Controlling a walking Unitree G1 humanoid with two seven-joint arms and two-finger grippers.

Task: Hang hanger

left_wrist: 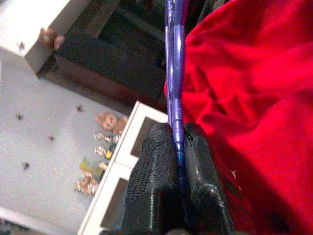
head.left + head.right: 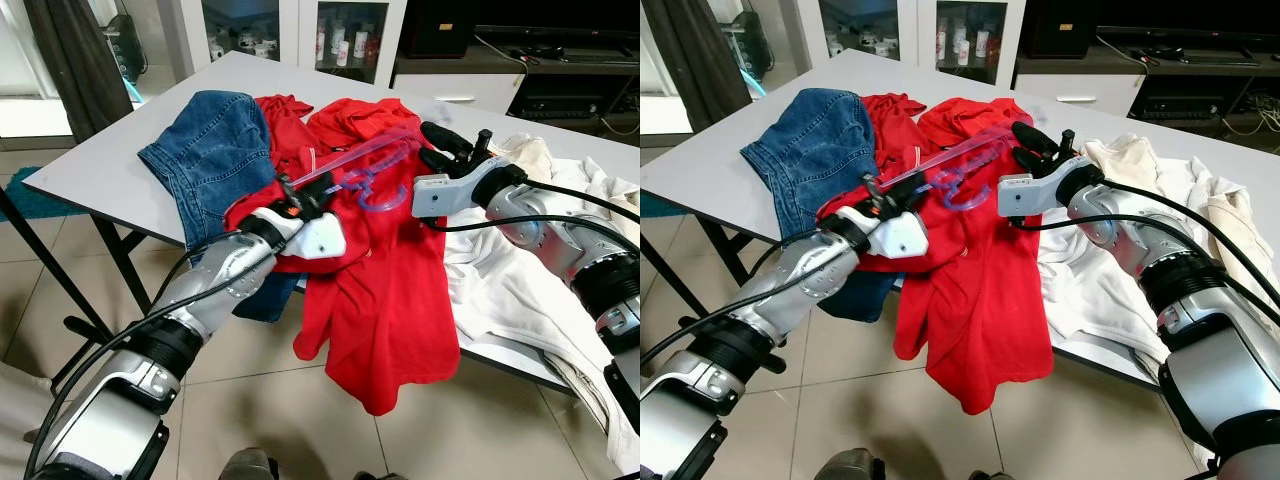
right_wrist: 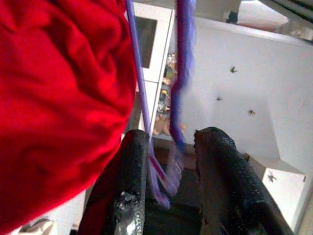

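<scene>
Blue jeans [image 2: 215, 150] heaped at the table's [image 2: 90, 170] left. Left gripper [image 2: 296, 195], jaws pinched tight on one end of the translucent purple hanger [image 2: 360, 165], above the red shirt [image 2: 375, 290]. Hanger's long axis running from this grip up and rightward across the shirt, hook loop lying midway. Right gripper [image 2: 445, 145] at the opposite end, jaws parted, hanger's far tip between the two fingers but seemingly not yet clamped. White cloth [image 2: 520, 260] at far right. Judgement: right gripper nearer the free end, well placed to close.
</scene>
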